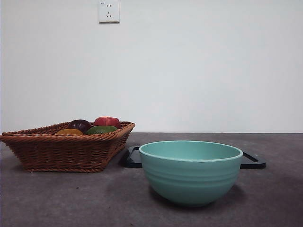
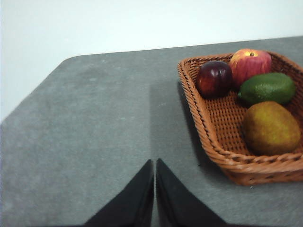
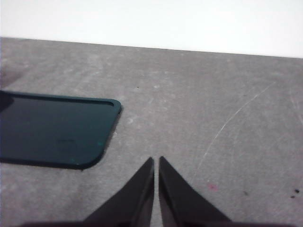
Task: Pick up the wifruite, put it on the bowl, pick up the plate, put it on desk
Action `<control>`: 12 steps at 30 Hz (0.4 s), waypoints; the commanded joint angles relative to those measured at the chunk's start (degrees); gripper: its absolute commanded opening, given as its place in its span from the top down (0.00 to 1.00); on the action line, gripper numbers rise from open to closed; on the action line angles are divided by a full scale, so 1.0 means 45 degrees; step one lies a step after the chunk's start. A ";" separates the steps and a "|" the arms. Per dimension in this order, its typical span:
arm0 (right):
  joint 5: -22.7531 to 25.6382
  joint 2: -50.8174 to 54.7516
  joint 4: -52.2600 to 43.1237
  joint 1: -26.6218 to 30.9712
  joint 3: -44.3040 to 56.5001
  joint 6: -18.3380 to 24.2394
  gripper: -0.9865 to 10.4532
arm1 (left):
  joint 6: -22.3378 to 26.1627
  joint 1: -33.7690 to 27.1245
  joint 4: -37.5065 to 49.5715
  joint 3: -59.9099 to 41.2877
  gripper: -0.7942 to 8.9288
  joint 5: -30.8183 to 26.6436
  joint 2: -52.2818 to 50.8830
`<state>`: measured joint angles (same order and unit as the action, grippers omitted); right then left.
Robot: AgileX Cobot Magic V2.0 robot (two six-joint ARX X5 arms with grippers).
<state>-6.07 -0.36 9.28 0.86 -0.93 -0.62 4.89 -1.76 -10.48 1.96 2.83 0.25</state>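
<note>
The wifruite (image 2: pixel 271 127), a dull brownish-orange oval, lies in the wicker basket (image 2: pixel 215 142) at its near corner; in the front view only its top (image 1: pixel 69 132) peeks over the basket's rim. The mint-teal bowl (image 1: pixel 191 172) stands empty on the desk (image 1: pixel 71 198), right of the basket. A flat dark plate (image 1: pixel 253 161) with rounded corners lies behind the bowl, and its corner (image 3: pixel 52 127) shows in the right wrist view. My left gripper (image 2: pixel 155 163) hovers shut over bare desk beside the basket. My right gripper (image 3: pixel 156 161) is shut over bare desk beside the plate.
The basket (image 1: pixel 66 149) also holds a dark purple fruit (image 2: pixel 214 78), a red apple (image 2: pixel 250 65) and a green fruit (image 2: pixel 267 88). A white wall with a socket (image 1: pixel 109 11) backs the desk. The desk's rounded far corner (image 2: pixel 71 59) shows in the left wrist view.
</note>
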 commanded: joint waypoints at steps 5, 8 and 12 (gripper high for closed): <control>-0.0019 0.0034 -0.0058 0.0015 0.0039 -0.2220 0.91 | -0.3954 -0.0034 -0.0058 -0.0155 0.91 -0.0015 -0.0015; -0.0053 0.0034 -0.0053 0.0015 0.0039 -0.2851 0.91 | -0.5047 -0.0034 -0.0049 -0.0112 0.91 -0.0015 -0.0015; -0.0423 0.0034 -0.0053 0.0015 -0.0019 -0.3521 0.91 | -0.5863 -0.0034 -0.0117 0.0058 0.91 0.0000 -0.0015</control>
<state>-7.75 -0.36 9.21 0.86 -0.93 -13.69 -18.15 -1.76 -10.57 1.98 2.85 0.25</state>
